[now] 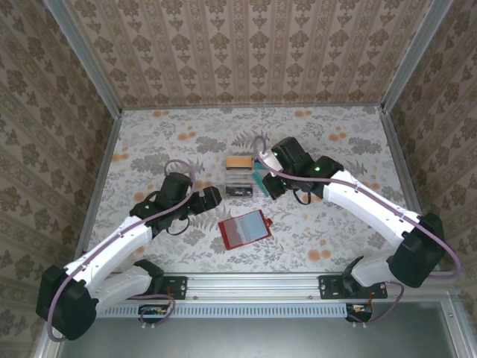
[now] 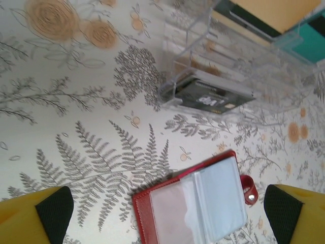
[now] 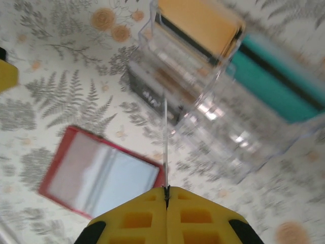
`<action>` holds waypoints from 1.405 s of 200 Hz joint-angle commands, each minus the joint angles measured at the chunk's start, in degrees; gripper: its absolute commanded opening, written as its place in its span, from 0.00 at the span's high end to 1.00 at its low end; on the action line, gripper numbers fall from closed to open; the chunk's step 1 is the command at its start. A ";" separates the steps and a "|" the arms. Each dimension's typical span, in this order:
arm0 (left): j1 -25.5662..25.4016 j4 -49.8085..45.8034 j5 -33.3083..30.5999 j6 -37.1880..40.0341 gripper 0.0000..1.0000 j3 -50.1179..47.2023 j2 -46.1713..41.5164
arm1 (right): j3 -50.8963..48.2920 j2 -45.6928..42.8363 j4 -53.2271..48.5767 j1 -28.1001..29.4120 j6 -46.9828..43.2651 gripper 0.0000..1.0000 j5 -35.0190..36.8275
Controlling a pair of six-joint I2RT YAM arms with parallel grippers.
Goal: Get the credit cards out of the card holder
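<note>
Right gripper [image 3: 166, 190] clenched on what looks like a thin card [image 3: 166, 132] held edge-on near the clear compartment tray [image 3: 203, 96]; left gripper [image 2: 167, 211] spread wide and empty by the red card holder [image 2: 193, 203], lying open on the floral table [image 2: 76, 127] just beside the tray. Keep the card upright, lower it into a free compartment, and release only once seated.

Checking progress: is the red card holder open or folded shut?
Open: the card holder lies spread flat, both halves showing clear inner sleeves facing up.
</note>
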 commanded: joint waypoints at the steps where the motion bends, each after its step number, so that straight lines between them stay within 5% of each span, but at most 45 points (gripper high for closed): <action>1: 2.08 -1.50 1.93 4.10 0.00 1.46 -0.48 | 4.12 3.67 -4.24 0.78 -13.08 1.00 10.36; 68: 6.30 -3.13 4.25 10.52 0.00 4.52 -0.36 | 7.64 10.68 1.65 0.90 -35.46 1.00 21.92; 150: 9.92 -3.80 5.80 13.14 0.00 5.65 0.49 | 8.44 13.93 7.08 0.48 -49.09 1.00 25.90; 281: 10.86 -4.33 5.39 12.61 0.00 5.39 1.42 | 6.10 10.87 6.15 -2.12 -48.75 1.00 16.57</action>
